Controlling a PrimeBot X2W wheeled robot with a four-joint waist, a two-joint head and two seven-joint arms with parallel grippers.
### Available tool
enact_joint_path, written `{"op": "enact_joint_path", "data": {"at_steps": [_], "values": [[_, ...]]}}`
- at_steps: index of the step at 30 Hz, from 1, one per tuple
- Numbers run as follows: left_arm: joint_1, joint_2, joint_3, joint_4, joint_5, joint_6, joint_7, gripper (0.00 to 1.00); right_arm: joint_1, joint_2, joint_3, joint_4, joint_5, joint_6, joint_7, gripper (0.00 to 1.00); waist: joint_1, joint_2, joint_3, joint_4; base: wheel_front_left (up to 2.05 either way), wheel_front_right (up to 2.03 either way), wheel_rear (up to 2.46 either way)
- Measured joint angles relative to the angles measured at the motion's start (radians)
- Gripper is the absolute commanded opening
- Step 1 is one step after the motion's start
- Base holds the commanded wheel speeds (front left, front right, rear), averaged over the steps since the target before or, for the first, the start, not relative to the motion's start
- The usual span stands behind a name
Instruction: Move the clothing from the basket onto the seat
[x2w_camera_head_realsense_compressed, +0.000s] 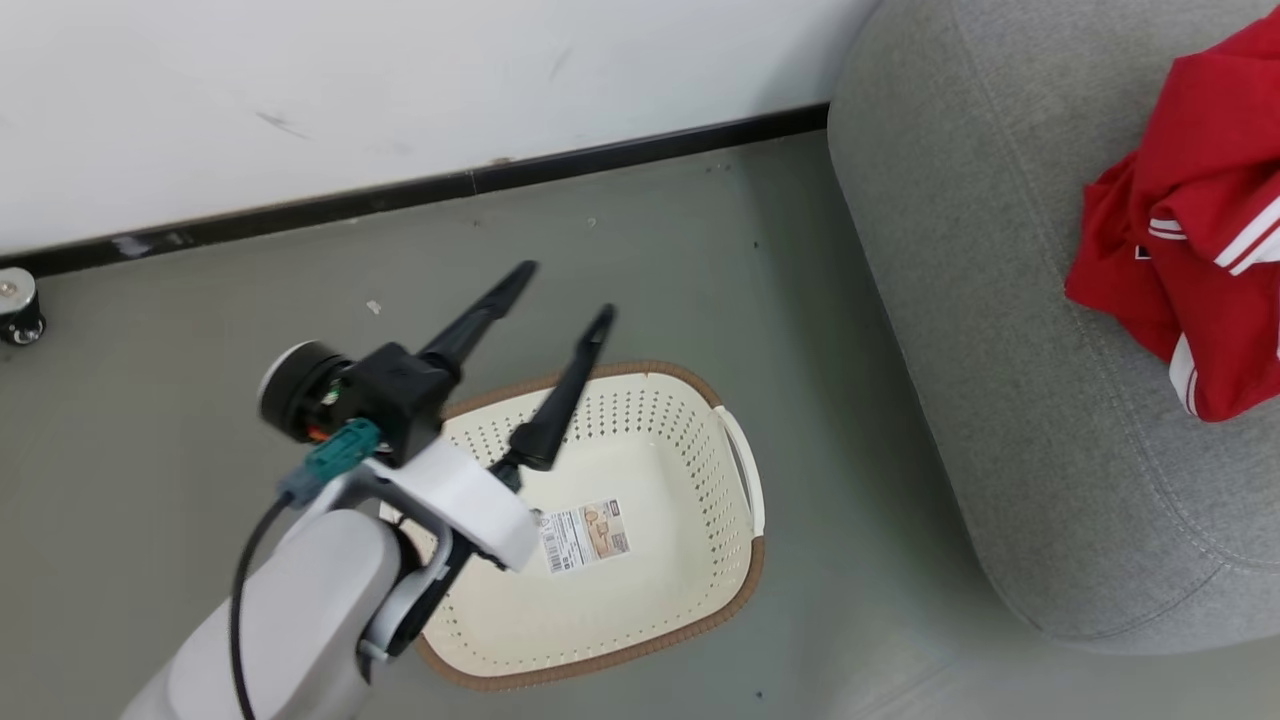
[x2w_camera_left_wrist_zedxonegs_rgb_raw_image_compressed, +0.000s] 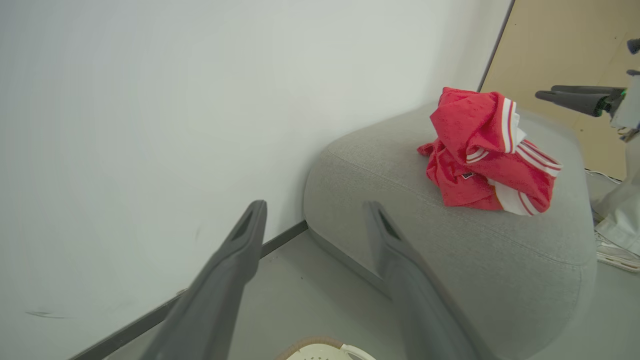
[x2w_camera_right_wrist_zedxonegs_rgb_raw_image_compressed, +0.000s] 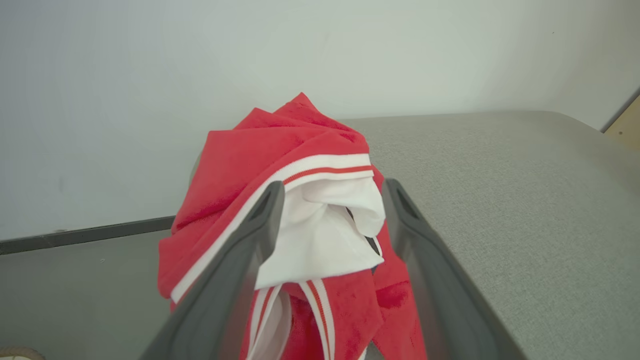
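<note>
Letting-go step, by the look of it. Right gripper (x2w_camera_right_wrist_zedxonegs_rgb_raw_image_compressed: 332, 186) spread wide at bottom centre of the right wrist view, with a white fold of the clothing (x2w_camera_right_wrist_zedxonegs_rgb_raw_image_compressed: 300, 145) ahead of the fingertips and touching neither. To finish cleanly: back out along the fingers' own line, slowly and without closing, so as not to snag that fold or drag the heap off its spot on the seat (x2w_camera_right_wrist_zedxonegs_rgb_raw_image_compressed: 500, 175). Left gripper (x2w_camera_head_realsense_compressed: 567, 292) likewise wide and holding nothing, left of centre in the head view, overlapping the basket (x2w_camera_head_realsense_compressed: 742, 585), bare but for its label. Clothing heaped on the seat at the right edge of the head view, partly cut off. Crumpled, so no real heading; longest roughly top to bottom there, striped trim slanting up to the right.
</note>
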Motion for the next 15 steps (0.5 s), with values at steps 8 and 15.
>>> {"op": "enact_joint_path", "data": {"at_steps": [8,15], "values": [[0.072,0.034,0.085,0.053,-0.028,0.045,-0.064,1.00,0.035,0.051,0.002,-0.117,-0.016,0.000,-0.001,1.00,0.0000,0.0000,-0.055,-0.006,0.00,0.00,0.00],[0.140,0.071,0.154,0.102,-0.029,0.096,-0.100,1.00,0.070,0.117,0.039,-0.210,-0.036,0.000,-0.002,1.00,0.0000,0.0000,-0.106,0.006,0.00,0.00,0.00]]}}
